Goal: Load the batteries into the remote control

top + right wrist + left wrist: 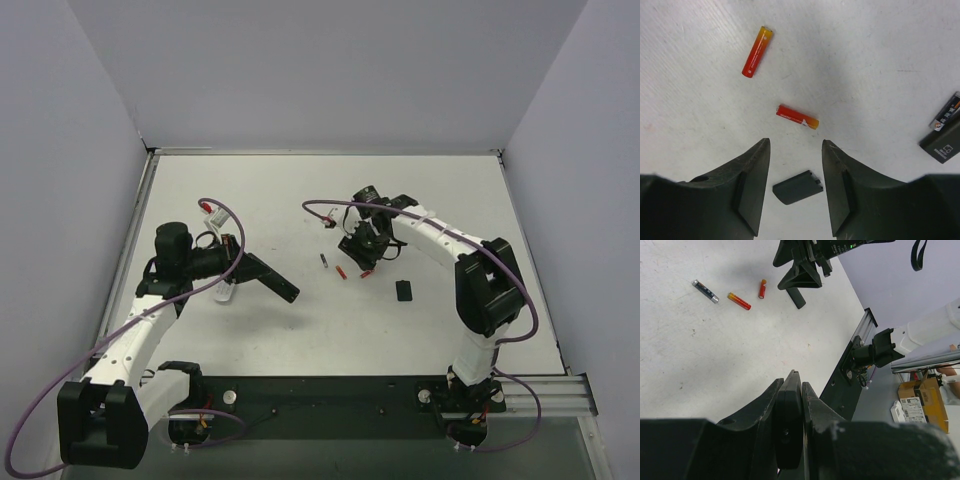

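The left pincer (791, 383) is shut tight on the remote control (789, 412). Much of the remote control is seen sticking out past the two fingers. The right pincer (795, 145) is held apart, with nothing gripped between its fingers. A red battery (797, 116) is seen lying flat on the white surface (880, 60), just past the tips of the right pincer and a little nearer its left finger. A second red battery (757, 51) is seen farther out, beyond the left finger, well apart from the first. A small flat black lid (797, 186) is seen down in the gap between the fingers, on the surface below them. Off to the right of the right pincer, a dark grey battery (947, 112) is cut off by the edge of the view. A black block (941, 146) is seen right beside it, also cut off by the edge of the view. It cannot be told what that block is, or whether the battery is touching it. Far ahead of the left pincer, three batteries are seen lying apart in a loose row, close under the right pincer.
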You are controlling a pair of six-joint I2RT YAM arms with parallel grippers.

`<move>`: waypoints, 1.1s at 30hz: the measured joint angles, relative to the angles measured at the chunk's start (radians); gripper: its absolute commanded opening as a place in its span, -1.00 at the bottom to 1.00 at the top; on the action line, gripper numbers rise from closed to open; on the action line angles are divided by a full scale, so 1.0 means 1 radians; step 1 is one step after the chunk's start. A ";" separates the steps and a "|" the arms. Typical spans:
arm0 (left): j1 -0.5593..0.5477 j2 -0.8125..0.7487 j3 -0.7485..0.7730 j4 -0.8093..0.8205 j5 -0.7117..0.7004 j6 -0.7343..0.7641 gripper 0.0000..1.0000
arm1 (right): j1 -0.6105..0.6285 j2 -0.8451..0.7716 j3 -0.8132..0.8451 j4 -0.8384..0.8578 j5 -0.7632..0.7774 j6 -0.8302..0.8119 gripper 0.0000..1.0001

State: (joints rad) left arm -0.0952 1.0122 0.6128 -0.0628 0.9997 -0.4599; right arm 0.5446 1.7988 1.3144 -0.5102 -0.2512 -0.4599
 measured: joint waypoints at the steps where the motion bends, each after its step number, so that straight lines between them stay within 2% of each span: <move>1: 0.000 -0.002 0.000 0.000 0.000 0.000 -1.00 | 0.000 0.007 0.011 -0.018 0.003 -0.044 -0.16; 8: 0.000 -0.010 0.000 0.000 0.000 0.000 -1.00 | 0.001 0.082 0.046 -0.092 0.008 -0.265 -0.14; 18: 0.000 -0.010 0.000 0.000 0.000 0.000 -1.00 | 0.020 0.196 0.101 -0.113 0.014 -0.359 -0.21; 28: 0.000 -0.008 0.000 0.000 0.000 0.000 -1.00 | 0.027 0.228 0.111 -0.123 0.027 -0.377 -0.63; 33: 0.000 -0.001 0.000 0.000 0.000 0.000 -1.00 | 0.028 0.228 0.111 -0.124 0.036 -0.356 -0.98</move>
State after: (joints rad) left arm -0.0952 1.0115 0.6128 -0.0628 0.9997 -0.4595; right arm 0.5724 2.0270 1.4254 -0.6346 -0.2150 -0.8154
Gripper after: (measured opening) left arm 0.275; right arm 0.092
